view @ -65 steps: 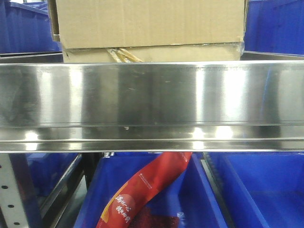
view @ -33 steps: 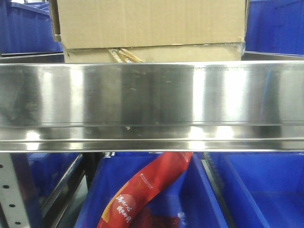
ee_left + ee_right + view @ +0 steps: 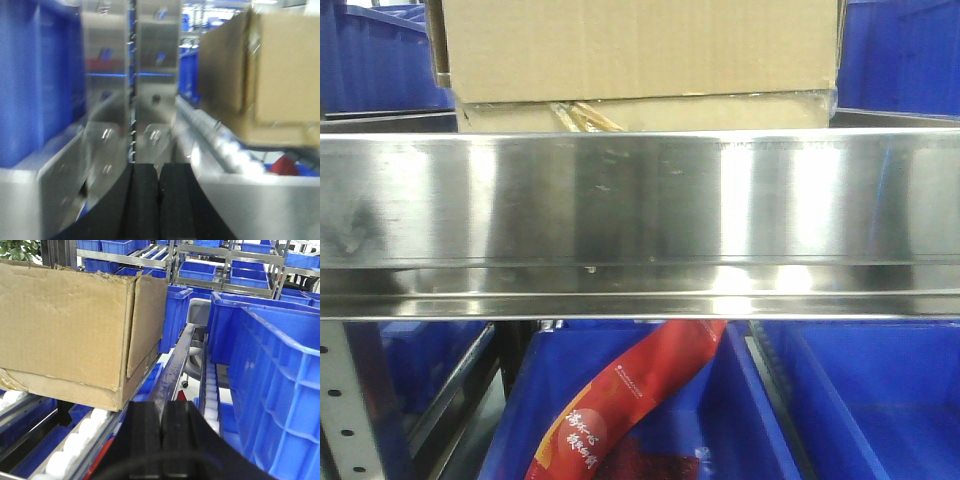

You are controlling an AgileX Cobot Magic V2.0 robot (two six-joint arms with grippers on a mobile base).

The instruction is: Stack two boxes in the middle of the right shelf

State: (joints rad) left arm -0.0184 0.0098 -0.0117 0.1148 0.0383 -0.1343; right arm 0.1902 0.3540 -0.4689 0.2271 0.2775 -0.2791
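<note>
The stacking looks done: the large box (image 3: 640, 48) sits on the flatter box (image 3: 650, 114) behind the shelf (image 3: 640, 200) front rail, and both the left gripper (image 3: 159, 200) and right gripper (image 3: 161, 440) have closed, empty jaws.

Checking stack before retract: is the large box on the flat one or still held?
On it. Large box rests on the flatter box; right gripper shut and empty.

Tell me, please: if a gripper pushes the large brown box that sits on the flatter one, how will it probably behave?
The large brown box sits on the flatter box, cardboard against cardboard, so it would probably slide rather than tip. Its face is flat and smooth, but the wall may give under a hard push. Its weight cannot be judged.
</note>
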